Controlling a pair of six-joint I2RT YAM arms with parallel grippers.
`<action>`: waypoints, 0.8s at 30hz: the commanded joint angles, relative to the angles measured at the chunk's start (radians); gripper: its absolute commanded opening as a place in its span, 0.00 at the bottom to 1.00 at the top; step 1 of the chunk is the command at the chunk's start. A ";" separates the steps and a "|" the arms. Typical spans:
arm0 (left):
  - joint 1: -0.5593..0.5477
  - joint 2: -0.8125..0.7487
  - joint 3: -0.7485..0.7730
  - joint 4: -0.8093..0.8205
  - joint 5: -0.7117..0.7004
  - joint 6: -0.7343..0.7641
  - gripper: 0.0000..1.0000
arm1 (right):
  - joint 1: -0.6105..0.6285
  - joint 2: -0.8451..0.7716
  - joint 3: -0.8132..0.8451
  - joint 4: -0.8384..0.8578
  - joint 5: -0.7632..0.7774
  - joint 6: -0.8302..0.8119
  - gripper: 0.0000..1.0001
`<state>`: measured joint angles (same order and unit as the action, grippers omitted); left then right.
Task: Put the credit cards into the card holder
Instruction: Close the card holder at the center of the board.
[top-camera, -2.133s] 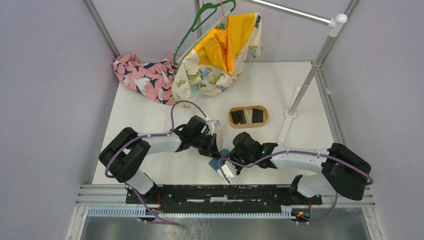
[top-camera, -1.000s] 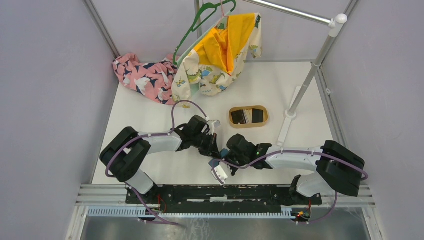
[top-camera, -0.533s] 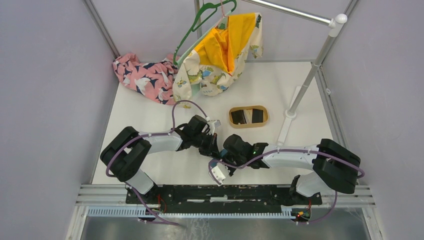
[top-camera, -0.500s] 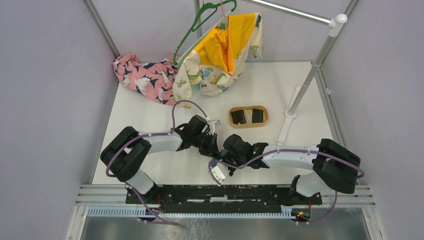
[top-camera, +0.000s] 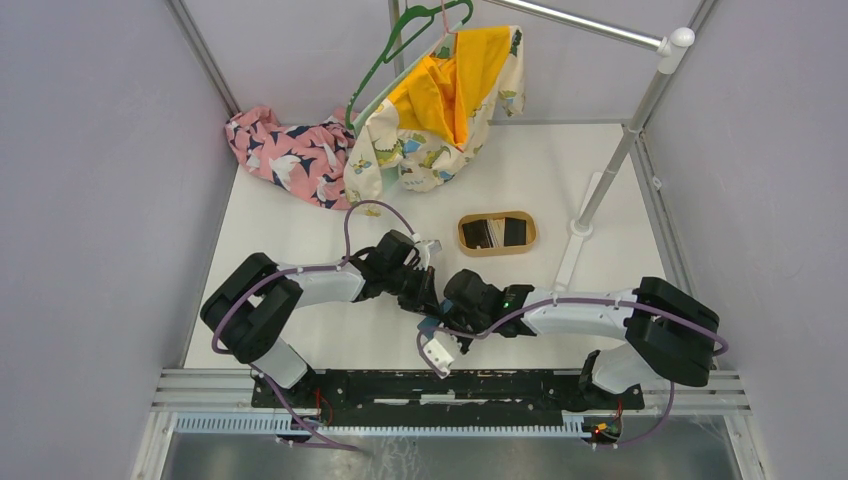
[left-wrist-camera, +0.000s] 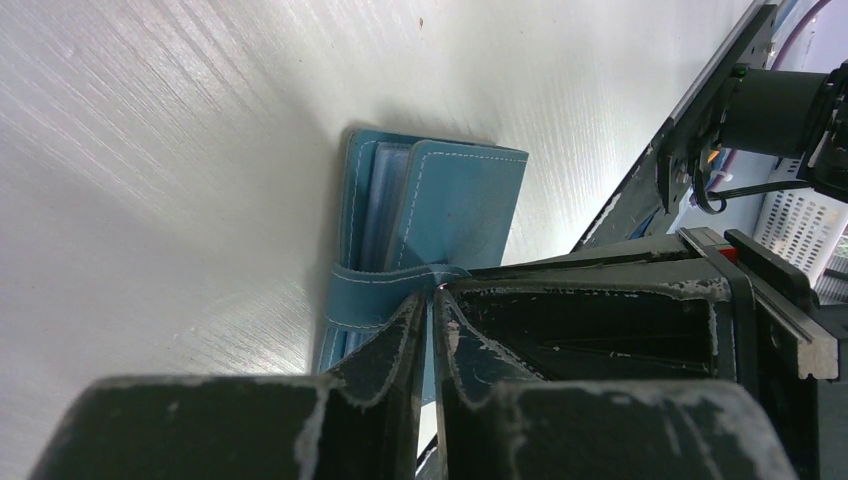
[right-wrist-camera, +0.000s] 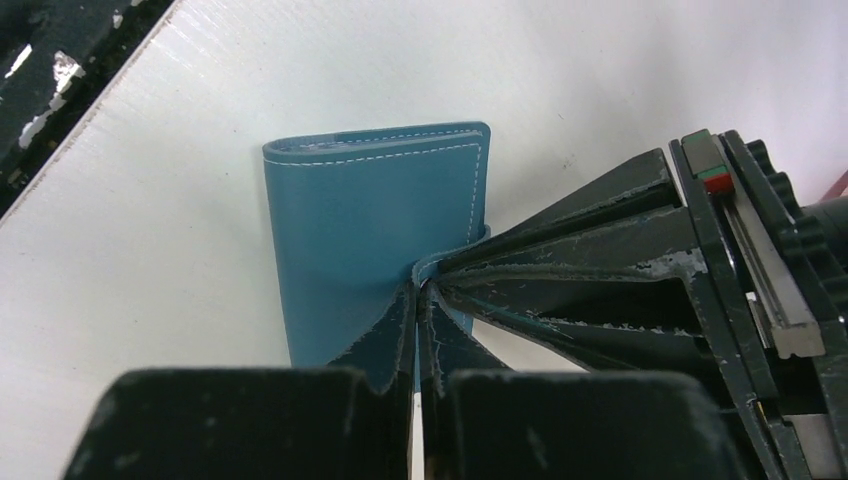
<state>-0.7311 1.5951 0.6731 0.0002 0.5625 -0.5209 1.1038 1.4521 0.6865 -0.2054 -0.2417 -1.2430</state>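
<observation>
The teal card holder (right-wrist-camera: 375, 245) lies folded on the white table near the front edge; in the left wrist view (left-wrist-camera: 440, 215) its stitched cover and inner sleeves show. Both grippers meet at its snap tab. My left gripper (left-wrist-camera: 432, 300) is shut on the tab strap (left-wrist-camera: 375, 292). My right gripper (right-wrist-camera: 417, 295) is shut on the tab from the opposite side. In the top view the holder (top-camera: 428, 325) is almost hidden under the two grippers. The credit cards (top-camera: 497, 233), dark and pale, lie in the oval wooden tray (top-camera: 497, 216) further back.
A pink patterned cloth (top-camera: 285, 150) and a yellow-and-cream garment on a green hanger (top-camera: 440, 90) lie at the back. A white rail stand (top-camera: 600, 190) rises at the right. The table's front rail (top-camera: 450, 385) runs just in front of the holder.
My right arm has shifted left toward the left gripper and closed in on the holder's tab. The left arm has hardly moved.
</observation>
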 joint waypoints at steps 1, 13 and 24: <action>-0.027 0.038 -0.014 -0.077 -0.079 0.068 0.18 | 0.035 0.018 -0.041 -0.102 -0.025 -0.021 0.00; -0.041 0.052 0.018 -0.107 -0.066 0.086 0.15 | 0.063 0.106 -0.055 -0.217 -0.081 0.001 0.00; -0.065 0.086 0.012 -0.102 -0.079 0.091 0.12 | -0.055 0.056 0.117 -0.216 -0.120 0.105 0.32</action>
<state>-0.7441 1.6112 0.7139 -0.0605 0.5507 -0.4824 1.0870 1.4910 0.7563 -0.3031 -0.2626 -1.2003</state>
